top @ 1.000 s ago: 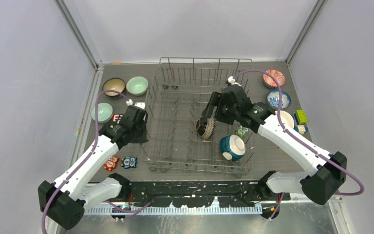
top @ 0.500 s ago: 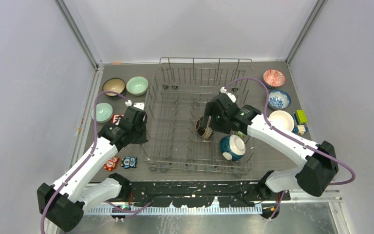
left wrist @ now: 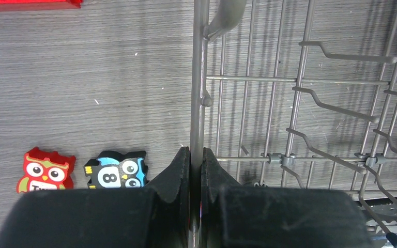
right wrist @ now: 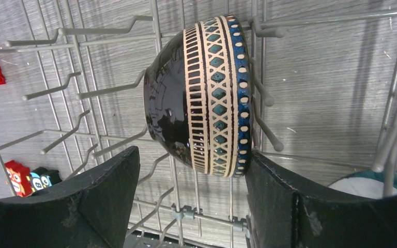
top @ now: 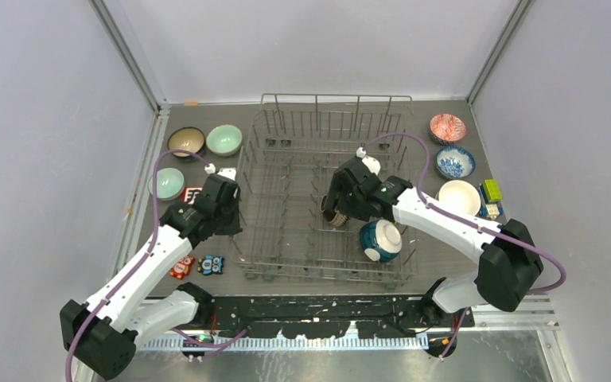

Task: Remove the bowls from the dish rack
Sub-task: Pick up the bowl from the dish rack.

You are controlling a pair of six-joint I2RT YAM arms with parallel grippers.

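The dish rack [top: 334, 98] fills the table's middle. Two bowls sit in it: a dark patterned bowl [top: 332, 213] on its edge between tines, and a teal-and-white bowl [top: 379, 240] near the front right. My right gripper [top: 336, 205] is open and straddles the dark bowl [right wrist: 201, 98]. One of its fingers [right wrist: 269, 181] is at the bowl's blue rim, the other stands apart from the base. My left gripper [left wrist: 196, 155] is shut on the upright wire [left wrist: 199, 77] of the rack's left side [top: 243, 199].
On the table left of the rack are a brown bowl [top: 186, 141] and two pale green bowls [top: 224, 139] [top: 166, 183]. To the right are red [top: 448, 127], blue-and-white [top: 455, 161] and cream [top: 459, 196] bowls. Owl figures [top: 211, 264] and toy blocks [top: 491, 191] lie nearby.
My right gripper has moved down onto the dark bowl, and its arm has swung inward. The left gripper has held still on the rack wire.
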